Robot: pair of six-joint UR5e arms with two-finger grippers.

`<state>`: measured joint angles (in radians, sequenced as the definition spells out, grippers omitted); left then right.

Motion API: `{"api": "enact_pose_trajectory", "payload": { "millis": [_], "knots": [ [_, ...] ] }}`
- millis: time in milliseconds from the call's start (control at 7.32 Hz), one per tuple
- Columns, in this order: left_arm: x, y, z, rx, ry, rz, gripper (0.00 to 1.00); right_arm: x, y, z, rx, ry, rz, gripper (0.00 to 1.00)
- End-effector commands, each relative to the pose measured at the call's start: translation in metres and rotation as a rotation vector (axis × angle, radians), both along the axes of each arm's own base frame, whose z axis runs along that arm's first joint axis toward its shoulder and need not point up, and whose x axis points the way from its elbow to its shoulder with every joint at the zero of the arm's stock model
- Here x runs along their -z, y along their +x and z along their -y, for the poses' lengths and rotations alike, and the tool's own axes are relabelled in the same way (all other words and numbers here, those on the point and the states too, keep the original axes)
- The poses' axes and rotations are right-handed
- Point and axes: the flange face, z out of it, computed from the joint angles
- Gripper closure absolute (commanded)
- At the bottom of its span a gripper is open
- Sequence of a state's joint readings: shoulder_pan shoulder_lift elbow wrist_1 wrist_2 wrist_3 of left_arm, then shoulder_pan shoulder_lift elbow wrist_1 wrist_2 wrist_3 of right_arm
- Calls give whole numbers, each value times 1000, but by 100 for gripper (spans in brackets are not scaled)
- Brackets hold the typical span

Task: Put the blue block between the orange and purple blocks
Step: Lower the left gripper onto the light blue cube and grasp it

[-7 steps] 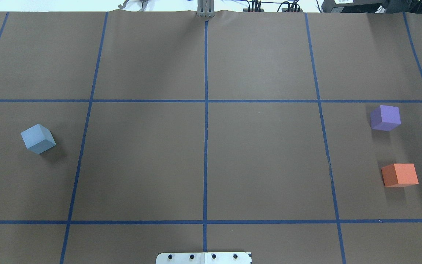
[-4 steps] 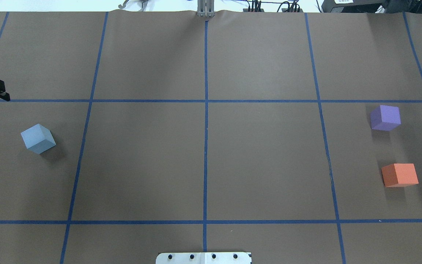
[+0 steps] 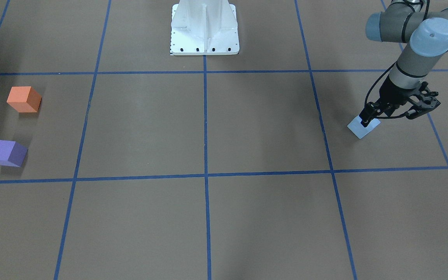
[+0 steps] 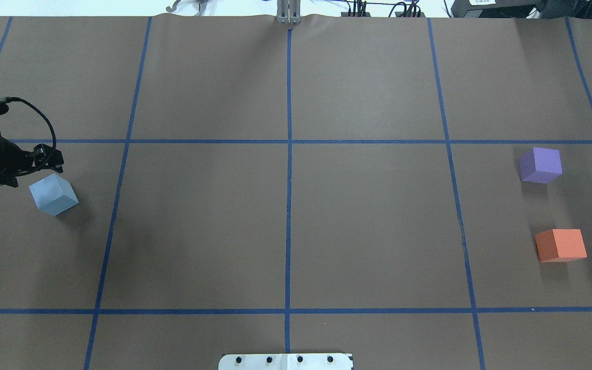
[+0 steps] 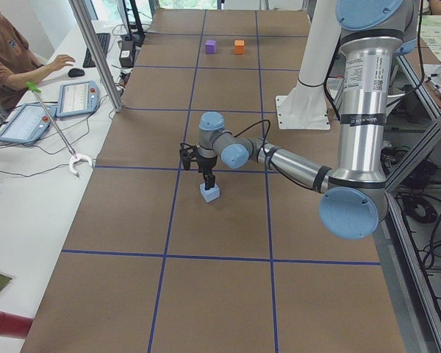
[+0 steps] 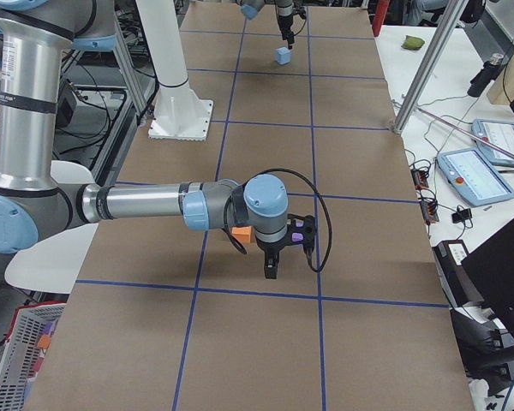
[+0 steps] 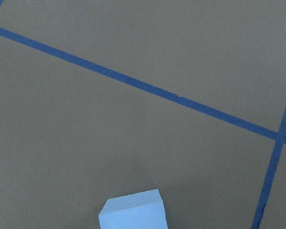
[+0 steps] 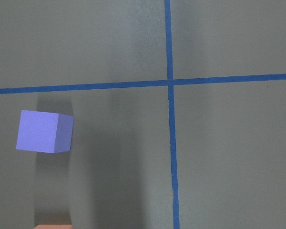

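The light blue block (image 4: 53,194) lies at the table's left side; it also shows in the front view (image 3: 362,131) and at the bottom of the left wrist view (image 7: 132,214). My left gripper (image 3: 422,105) hangs just beside it, toward the left edge, not touching, with its jaws spread and empty. The purple block (image 4: 540,164) and the orange block (image 4: 561,244) sit at the far right with a gap between them. My right gripper (image 6: 271,270) shows only in the exterior right view, near these two blocks; it is open.
Blue tape lines divide the brown table cover into squares. The white robot base plate (image 3: 204,31) stands at the robot's edge of the table. An operator and tablets (image 5: 77,99) are at a side desk beyond a metal post.
My left arm has come in from the left edge and moved toward the blue block. The three blocks have not moved.
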<state>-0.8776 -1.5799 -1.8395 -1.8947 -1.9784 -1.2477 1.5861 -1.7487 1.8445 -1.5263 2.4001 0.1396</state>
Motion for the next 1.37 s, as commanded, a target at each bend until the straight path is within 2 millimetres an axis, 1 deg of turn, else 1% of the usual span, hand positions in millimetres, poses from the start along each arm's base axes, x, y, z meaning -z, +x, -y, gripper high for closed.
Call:
{"api": "enact_pose_trajectory", "payload": {
  "millis": [0, 137, 410, 547, 683, 820, 957, 1094, 1230],
  "knots": [
    [-24, 17, -4, -25, -32, 33, 0, 0, 0, 0, 0, -2, 1, 0],
    [-23, 23, -5, -33, -31, 31, 0, 0, 0, 0, 0, -2, 1, 0],
    [-26, 29, -10, -44, -39, 34, 0, 0, 0, -1, 0, -1, 1, 0],
    [-27, 36, -14, -63, -38, 38, 0, 1, 0, -1, 0, 2, 1, 0],
    [-33, 42, -17, -73, -42, 41, 0, 7, 0, 0, 0, 13, 0, 0],
    [-32, 42, -18, -76, -29, 31, 1, 11, 0, 1, 0, 24, -3, 0],
    [-35, 46, -22, -90, -29, 34, 16, 14, 0, 1, 0, 27, -3, 0],
    [-34, 47, -23, -89, -28, 32, 32, 16, 0, 4, 0, 31, -1, 0],
    [-29, 47, -23, -88, -21, 25, 75, 21, 0, 6, -1, 41, -1, 0]
  ]
}}
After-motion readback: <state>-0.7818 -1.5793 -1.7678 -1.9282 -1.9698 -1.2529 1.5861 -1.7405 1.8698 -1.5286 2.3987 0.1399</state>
